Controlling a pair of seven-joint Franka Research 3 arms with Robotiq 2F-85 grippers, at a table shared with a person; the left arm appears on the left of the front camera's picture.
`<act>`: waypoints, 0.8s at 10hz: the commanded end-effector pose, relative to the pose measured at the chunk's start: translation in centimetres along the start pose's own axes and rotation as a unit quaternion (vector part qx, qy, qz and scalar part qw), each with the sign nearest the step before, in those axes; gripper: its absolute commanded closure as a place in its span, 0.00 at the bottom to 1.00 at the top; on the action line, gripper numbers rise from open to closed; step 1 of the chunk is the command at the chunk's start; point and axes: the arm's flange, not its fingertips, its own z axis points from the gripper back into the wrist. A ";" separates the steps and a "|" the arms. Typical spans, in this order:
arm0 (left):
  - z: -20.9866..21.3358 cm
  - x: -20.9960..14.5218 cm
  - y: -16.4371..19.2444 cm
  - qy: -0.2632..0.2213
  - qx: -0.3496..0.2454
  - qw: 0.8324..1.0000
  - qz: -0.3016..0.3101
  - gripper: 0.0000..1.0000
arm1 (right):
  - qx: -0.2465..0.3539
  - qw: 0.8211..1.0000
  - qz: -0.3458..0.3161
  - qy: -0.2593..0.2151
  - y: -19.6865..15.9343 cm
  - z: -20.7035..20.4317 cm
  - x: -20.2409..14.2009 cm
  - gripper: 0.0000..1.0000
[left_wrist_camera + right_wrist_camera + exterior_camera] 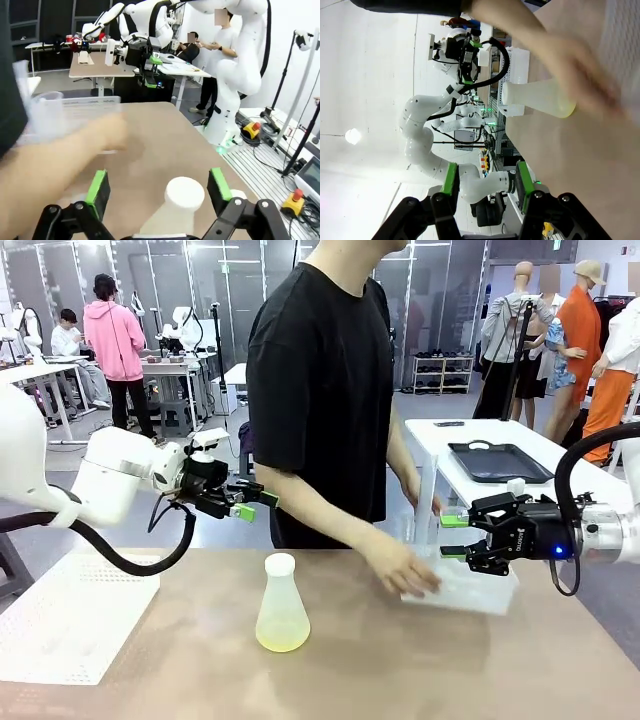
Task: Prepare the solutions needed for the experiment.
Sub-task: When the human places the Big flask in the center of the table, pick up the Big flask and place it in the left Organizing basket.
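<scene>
A translucent conical flask (281, 605) with a white cap stands mid-table, and the solutions (281, 640) form a shallow pale yellow-green layer at its bottom. My left gripper (255, 503) hovers open above and to the left of it. In the left wrist view the flask's cap (184, 192) shows between the green pads (98, 189), not touched. My right gripper (453, 536) stands open at the right, beside a translucent plastic container (478, 590), with nothing between its fingers (451, 181). The flask (540, 97) lies well ahead of it.
A person in a black shirt stands across the table with a hand (405, 570) on the translucent container. A white perforated mat (70, 615) lies at the table's left. Behind on the right, a white table holds a black tray (498, 462).
</scene>
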 end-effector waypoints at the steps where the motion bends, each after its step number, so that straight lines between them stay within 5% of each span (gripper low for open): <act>1: 0.6 0.5 -1.5 0.003 0.006 1.000 0.006 0.00 | 0.002 1.000 0.001 0.001 0.1 0.0 0.0 0.42; 5: 0.8 0.4 -0.5 0.000 0.006 1.000 0.000 0.00 | 0.002 1.000 0.001 0.001 0.1 0.0 0.0 0.42; 8: -1.6 0.6 3.9 0.000 -0.044 0.996 -0.080 0.00 | 0.002 1.000 0.001 0.001 0.1 0.0 0.0 0.42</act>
